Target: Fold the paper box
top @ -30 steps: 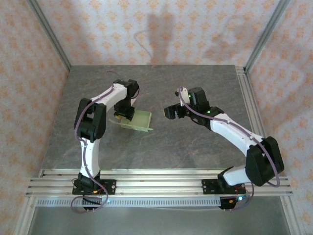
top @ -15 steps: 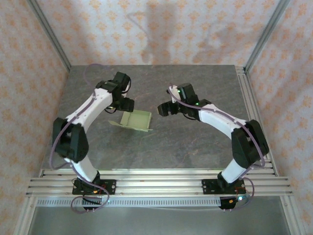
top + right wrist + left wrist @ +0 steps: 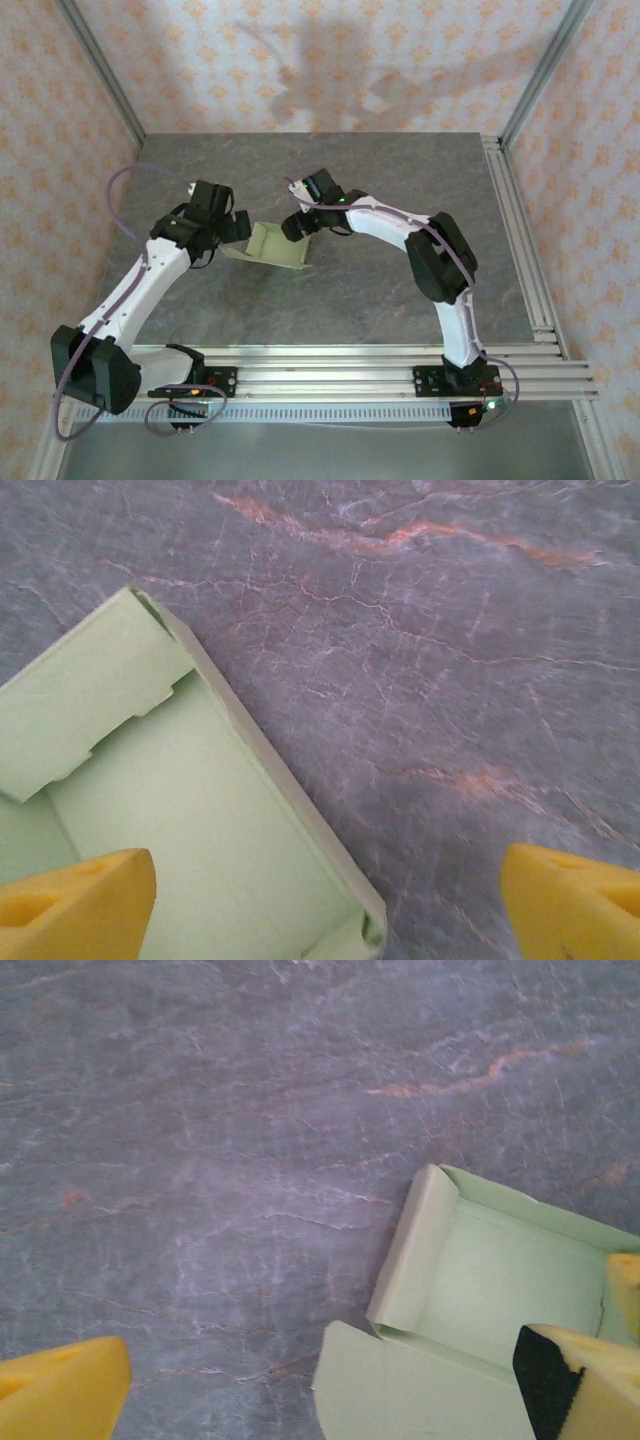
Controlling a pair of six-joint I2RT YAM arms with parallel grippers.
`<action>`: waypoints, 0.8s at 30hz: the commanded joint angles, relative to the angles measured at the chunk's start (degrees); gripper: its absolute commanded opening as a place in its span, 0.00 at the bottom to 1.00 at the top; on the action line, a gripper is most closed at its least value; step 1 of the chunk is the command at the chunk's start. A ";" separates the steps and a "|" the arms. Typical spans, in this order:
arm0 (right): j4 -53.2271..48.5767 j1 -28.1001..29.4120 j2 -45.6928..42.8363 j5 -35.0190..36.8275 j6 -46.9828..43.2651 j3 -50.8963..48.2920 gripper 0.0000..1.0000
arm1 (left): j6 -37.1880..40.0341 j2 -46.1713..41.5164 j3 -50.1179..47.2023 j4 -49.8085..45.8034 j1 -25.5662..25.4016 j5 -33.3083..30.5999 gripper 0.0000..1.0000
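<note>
**Left side.** The left gripper (image 3: 228, 228) has released. A second ago it was at the left edge of the paper box (image 3: 279, 245). It now stands just left of the box with its jaws wide apart. In the left wrist view one yellow pad (image 3: 60, 1392) hangs over bare table, and the other overlaps the box's near corner without gripping it. The left arm has swung outward to the left.

**Centre.** The paper box has stayed in place on the table (image 3: 380, 300), left of centre. It is a partly formed tray: the side walls stand up, and one flap (image 3: 400, 1390) lies flat on the surface.

**Right side.** The right gripper (image 3: 298, 226) has crossed from well apart to the box's far right corner. Its jaws are spread and hold nothing. The long wall (image 3: 290, 800) rises between its pads.

**Meaning for the task.** The work appears to be passing from left to right. The fold is unfinished.

**Clearances.** The box lies well away from the side rails (image 3: 515, 240) and the near rails (image 3: 330, 365). Bare table is open ahead of and behind it. The tight spot is at the box itself, where the two grippers stand near each other.
</note>
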 commanded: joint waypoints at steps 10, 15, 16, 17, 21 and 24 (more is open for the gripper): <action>-7.93 0.59 9.34 7.27 1.72 11.01 0.86 | -1.83 -0.99 -1.05 2.10 0.94 -2.65 1.00; -9.06 0.02 8.38 16.12 5.80 10.68 0.79 | -1.67 -1.02 -1.01 2.48 0.97 -1.72 1.00; -9.25 -0.31 7.95 17.19 6.99 10.38 0.78 | -1.64 -1.01 -0.92 2.46 1.01 -1.56 1.00; -9.17 -0.63 7.52 17.76 7.94 9.71 0.78 | -1.55 -0.98 -0.88 2.52 0.97 -1.50 1.00; -7.59 -2.08 4.64 20.40 11.90 5.54 0.76 | -1.69 -1.34 -0.97 2.65 0.97 -1.82 1.00; -7.80 -3.77 2.33 22.75 16.01 2.55 0.74 | -1.75 -1.94 -1.23 2.94 1.01 -2.03 1.00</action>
